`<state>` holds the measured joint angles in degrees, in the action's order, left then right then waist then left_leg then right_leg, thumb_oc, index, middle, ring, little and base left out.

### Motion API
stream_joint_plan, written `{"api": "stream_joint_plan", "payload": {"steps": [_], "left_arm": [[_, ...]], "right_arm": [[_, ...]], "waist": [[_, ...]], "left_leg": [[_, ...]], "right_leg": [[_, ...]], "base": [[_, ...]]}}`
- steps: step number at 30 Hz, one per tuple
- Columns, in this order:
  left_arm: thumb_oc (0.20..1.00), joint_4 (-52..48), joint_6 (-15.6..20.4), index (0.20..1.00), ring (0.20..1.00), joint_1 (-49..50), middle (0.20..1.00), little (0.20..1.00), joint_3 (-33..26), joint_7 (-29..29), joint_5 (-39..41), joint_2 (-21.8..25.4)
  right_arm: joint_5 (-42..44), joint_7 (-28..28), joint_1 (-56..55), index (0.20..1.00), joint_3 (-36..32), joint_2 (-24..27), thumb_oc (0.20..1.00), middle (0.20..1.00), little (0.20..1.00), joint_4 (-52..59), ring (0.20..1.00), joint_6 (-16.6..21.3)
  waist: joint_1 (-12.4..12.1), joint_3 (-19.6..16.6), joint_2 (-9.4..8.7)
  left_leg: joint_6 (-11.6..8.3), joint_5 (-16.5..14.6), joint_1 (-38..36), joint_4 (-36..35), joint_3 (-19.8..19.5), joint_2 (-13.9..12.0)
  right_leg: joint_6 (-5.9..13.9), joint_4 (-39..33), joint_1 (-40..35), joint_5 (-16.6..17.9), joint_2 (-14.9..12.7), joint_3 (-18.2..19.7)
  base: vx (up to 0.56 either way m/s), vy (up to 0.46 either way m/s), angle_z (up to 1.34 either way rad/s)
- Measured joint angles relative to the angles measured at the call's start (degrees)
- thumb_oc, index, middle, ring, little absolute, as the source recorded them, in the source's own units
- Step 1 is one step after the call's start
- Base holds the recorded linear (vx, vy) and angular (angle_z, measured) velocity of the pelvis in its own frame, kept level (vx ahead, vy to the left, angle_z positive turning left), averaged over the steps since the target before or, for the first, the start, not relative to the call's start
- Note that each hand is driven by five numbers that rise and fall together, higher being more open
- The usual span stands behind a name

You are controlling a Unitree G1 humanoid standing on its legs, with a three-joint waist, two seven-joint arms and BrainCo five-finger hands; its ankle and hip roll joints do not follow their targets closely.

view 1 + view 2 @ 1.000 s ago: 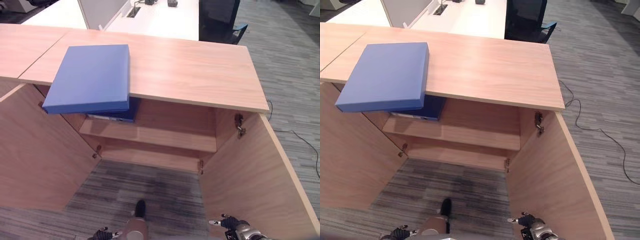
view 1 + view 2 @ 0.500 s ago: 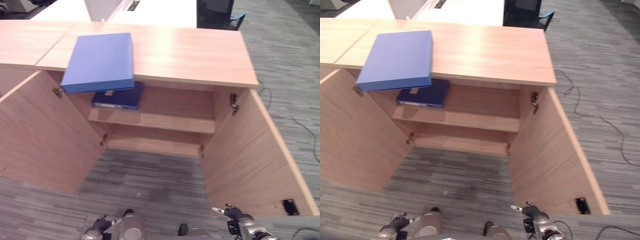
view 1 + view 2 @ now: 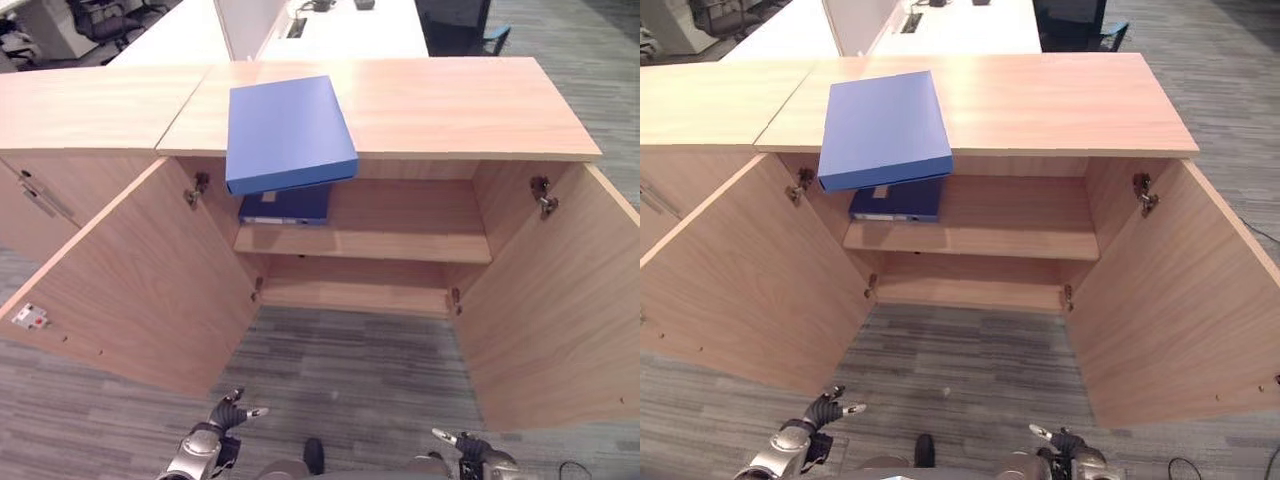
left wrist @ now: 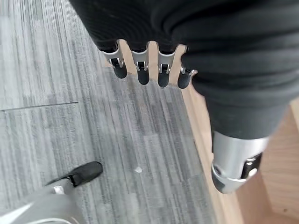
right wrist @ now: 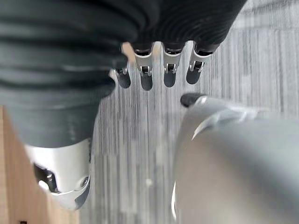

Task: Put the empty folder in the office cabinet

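Folder: the blue folder [image 3: 288, 132] lies flat on the cabinet [image 3: 470, 105] top, at about 11 o'clock in the head views, its near edge sticking out past the top's front lip, over the open inside.
Left hand: the left hand [image 3: 222, 420] hangs low at 7 o'clock over the carpet [image 3: 350, 370], fingers straight and relaxed, holding nothing.
Right hand: the right hand [image 3: 465, 445] sits low at 5 o'clock, fingers loose and straight, empty too.
Progress: I'd say nothing is started; the folder is well apart from both hands.
Risk: with its edge overhanging, a clumsy nudge could tip the folder off the lip onto the carpet; a one-handed grab at that edge may let it swing open or slip.
In the way: a darker binder [image 3: 285, 205] already lies on the shelf [image 3: 400, 245] right beneath the folder, at the shelf's left end, so that spot is taken; the rest of the shelf looks free.
Doors: the left door [image 3: 130, 290] and right door [image 3: 545, 310] both stand wide open and flank the approach; an elbow could knock either.
Behind: white desks [image 3: 330, 20] and a chair [image 3: 465, 20] at 12 o'clock, well clear.
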<state>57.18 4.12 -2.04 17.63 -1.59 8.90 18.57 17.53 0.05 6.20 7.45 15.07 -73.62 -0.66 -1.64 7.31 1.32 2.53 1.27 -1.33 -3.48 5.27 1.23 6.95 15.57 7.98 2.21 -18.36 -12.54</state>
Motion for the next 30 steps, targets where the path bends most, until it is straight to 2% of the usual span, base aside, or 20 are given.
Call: {"api": "stream_joint_plan", "payload": {"steps": [1, 2, 3, 4, 5, 8, 11, 14, 17, 20, 22, 24, 27, 30], "left_arm": [[1.000, 0.0, 0.0, 1.000, 1.000, 0.1, 1.000, 1.000, -0.2, 0.0, 0.2, -0.1], [1.000, -0.1, 0.0, 1.000, 1.000, 0.1, 1.000, 1.000, -1.2, 0.0, 1.1, -0.1], [1.000, -0.1, 0.0, 1.000, 1.000, -0.1, 1.000, 1.000, -2.0, 0.0, 1.9, 0.0], [1.000, -0.9, -0.1, 1.000, 1.000, 0.1, 1.000, 1.000, -2.6, -0.2, 2.2, -0.2], [1.000, -2.4, 0.0, 1.000, 1.000, 0.2, 1.000, 1.000, -2.2, -0.1, 2.6, -0.9], [1.000, -13.4, 0.7, 1.000, 1.000, 5.0, 1.000, 1.000, -4.6, -0.8, 7.3, -1.1], [1.000, -20.4, 0.6, 1.000, 1.000, 7.2, 1.000, 1.000, -5.7, -0.9, 10.6, -1.1], [1.000, -25.7, 0.6, 1.000, 1.000, 8.7, 1.000, 1.000, -8.1, -1.5, 13.8, -1.6], [1.000, -36.6, 0.7, 1.000, 1.000, 11.1, 1.000, 1.000, -9.9, -2.5, 16.3, -1.5], [1.000, -41.7, 1.0, 1.000, 1.000, 11.6, 1.000, 1.000, -11.6, -3.9, 17.5, -1.7], [1.000, -46.4, 1.0, 1.000, 1.000, 13.0, 1.000, 1.000, -14.6, -6.7, 17.4, -1.9], [1.000, -51.2, 2.4, 1.000, 1.000, 14.3, 1.000, 1.000, -18.1, -9.8, 16.3, -1.9], [1.000, -54.5, 2.7, 1.000, 1.000, 16.1, 1.000, 1.000, -22.5, -14.2, 11.7, -1.9], [1.000, -62.3, 2.9, 1.000, 1.000, 17.8, 1.000, 1.000, -31.1, -23.2, -1.7, -0.3]], "right_arm": [[0.2, -0.1, 0.4, 1.000, 0.8, 0.0, 1.000, 1.000, 1.000, 0.0, 1.000, 0.0], [0.7, -0.1, 1.1, 1.000, 2.6, -0.1, 1.000, 1.000, 1.000, 0.9, 1.000, 0.0], [1.5, -0.1, 1.5, 1.000, 3.6, -0.1, 1.000, 1.000, 1.000, 2.3, 1.000, 0.5], [1.6, -0.2, 1.5, 1.000, 3.6, -0.1, 1.000, 1.000, 1.000, 2.3, 1.000, 0.5], [1.6, -0.4, 1.2, 1.000, 3.5, 0.4, 1.000, 1.000, 1.000, 2.0, 1.000, 0.4], [1.6, -1.4, 0.4, 1.000, 3.3, 0.6, 1.000, 1.000, 1.000, 4.0, 1.000, 0.6], [1.6, -1.9, -0.6, 1.000, 2.5, 0.7, 1.000, 1.000, 1.000, 4.5, 1.000, 0.7], [1.5, -3.1, -1.4, 1.000, 0.9, 1.0, 1.000, 1.000, 1.000, 4.7, 1.000, 0.9], [1.4, -4.2, -3.2, 1.000, 0.9, 1.0, 1.000, 1.000, 1.000, 6.3, 1.000, 0.6], [1.4, -4.6, -4.0, 1.000, 0.9, 0.9, 1.000, 1.000, 1.000, 6.3, 1.000, 0.4], [1.4, -5.2, -5.0, 1.000, 0.9, 0.5, 1.000, 1.000, 1.000, 6.4, 1.000, 0.4], [1.4, -5.8, -6.7, 1.000, 0.9, 0.2, 1.000, 1.000, 1.000, 6.6, 1.000, 0.3], [1.5, -6.4, -8.6, 1.000, 0.8, -0.1, 1.000, 1.000, 1.000, 6.6, 1.000, 0.4], [1.5, -7.4, -10.8, 1.000, 0.7, -0.6, 1.000, 1.000, 1.000, 6.0, 1.000, 0.3]], "waist": [[-0.1, 0.2, 0.03], [-0.2, 0.9, 0.15], [0.4, 2.2, -0.45], [1.1, 2.2, -1.60], [1.4, 2.4, -1.05], [0.9, 2.7, -0.32], [1.0, 2.1, 0.38], [1.0, 1.0, 1.28], [1.0, 0.8, 1.41], [1.0, -0.4, 1.56], [1.0, -0.9, 1.44], [0.5, -1.7, 1.20], [-0.2, -2.6, 1.17], [-1.4, -3.0, 0.34]], "left_leg": [[-0.08, 0.4, -0.3, -0.8, 0.3, -0.6], [-0.43, 1.0, -0.6, -1.6, 0.8, -1.8], [-1.18, 1.4, -0.4, -1.6, 0.7, -2.0], [-1.17, 1.4, -0.4, -1.6, 0.1, -1.5], [-1.76, 1.8, -0.6, -1.6, -1.0, -1.7], [-2.00, 1.9, -0.9, -1.6, -1.1, -3.1], [-2.75, 1.5, -1.7, -1.6, -1.6, -3.8], [-3.43, 1.1, -2.4, -1.6, -1.6, -4.3], [-3.56, 1.0, -3.8, -1.7, -1.9, -4.4], [-3.67, 0.9, -3.9, -1.7, -2.0, -4.4], [-3.69, 0.5, -3.9, -2.1, -2.0, -4.4], [-3.72, 0.5, -3.9, -2.2, -2.3, -4.5], [-3.87, 0.4, -3.9, -2.2, -2.3, -4.5], [-3.94, 0.5, -4.0, -2.2, -2.8, -4.6]], "right_leg": [[-0.12, 0.5, 0.7, -1.8, 2.1, 0.6], [-0.53, -0.2, 2.0, -4.0, 6.5, 1.9], [-0.86, -3.5, 2.1, -4.1, 10.1, 2.5], [-2.11, -5.6, 1.4, -3.0, 11.4, 4.1], [-3.28, -8.3, -0.6, -1.7, 12.3, 4.0], [-4.47, -14.8, -4.1, 1.3, 14.4, 3.5], [-4.63, -20.8, -7.9, 3.6, 15.5, 2.7], [-4.93, -21.0, -8.6, 3.4, 16.0, 2.8], [-5.05, -21.0, -10.0, 3.2, 16.2, 2.6], [-5.02, -21.0, -10.2, 3.1, 16.1, 2.5], [-5.02, -21.0, -10.4, 3.1, 16.1, 2.5], [-5.08, -21.0, -10.7, 3.1, 16.1, 2.3], [-5.11, -21.0, -10.8, 3.0, 16.1, 2.3], [-5.13, -21.0, -11.0, 3.0, 16.2, 1.9]], "base": [[-0.02, 0.033, -0.24], [0.02, -0.005, -0.16], [0.03, -0.014, 0.05], [0.07, -0.051, 0.41], [0.08, -0.063, 0.25], [0.08, -0.042, 0.04], [0.15, -0.051, 0.09], [0.13, -0.045, -0.01], [0.07, -0.029, 0.03], [0.07, -0.031, 0.02], [0.05, -0.032, -0.01], [0.04, -0.027, 0.05], [0.04, -0.039, 0.02], [0.02, -0.029, 0.07]]}}
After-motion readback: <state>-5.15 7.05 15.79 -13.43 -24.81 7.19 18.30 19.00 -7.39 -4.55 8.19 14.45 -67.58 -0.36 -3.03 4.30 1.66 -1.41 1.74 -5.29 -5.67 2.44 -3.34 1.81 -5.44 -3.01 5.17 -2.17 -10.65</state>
